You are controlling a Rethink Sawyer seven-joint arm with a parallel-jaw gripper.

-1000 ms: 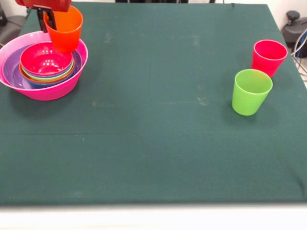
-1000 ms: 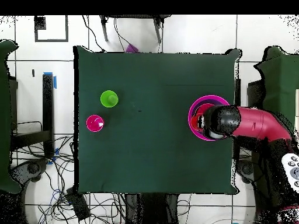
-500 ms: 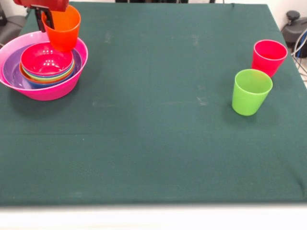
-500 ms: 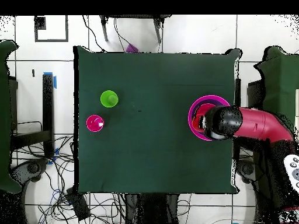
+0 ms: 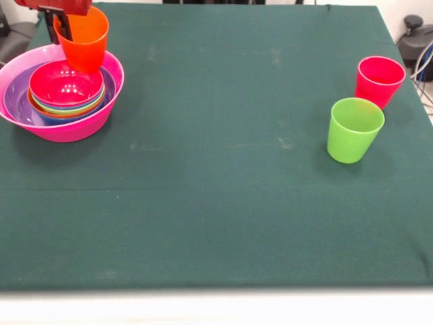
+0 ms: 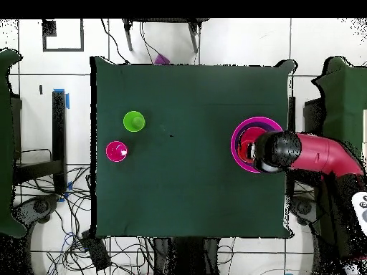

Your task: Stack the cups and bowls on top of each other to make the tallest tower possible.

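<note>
The tool [image 5: 62,27] pinches the rim of the tall tapered orange plastic tumbler [image 5: 84,39] and holds it in the air above the nested stack of glossy plastic bowls [image 5: 64,95], over its far edge. The stack sits in the wide pink bowl [image 5: 74,127], with a red-pink bowl [image 5: 64,82] uppermost. Well apart on the dark green worktop [image 5: 216,176], the lime green tumbler [image 5: 353,130] and the red-pink tumbler [image 5: 378,80] stand upright, near each other without touching.
</note>
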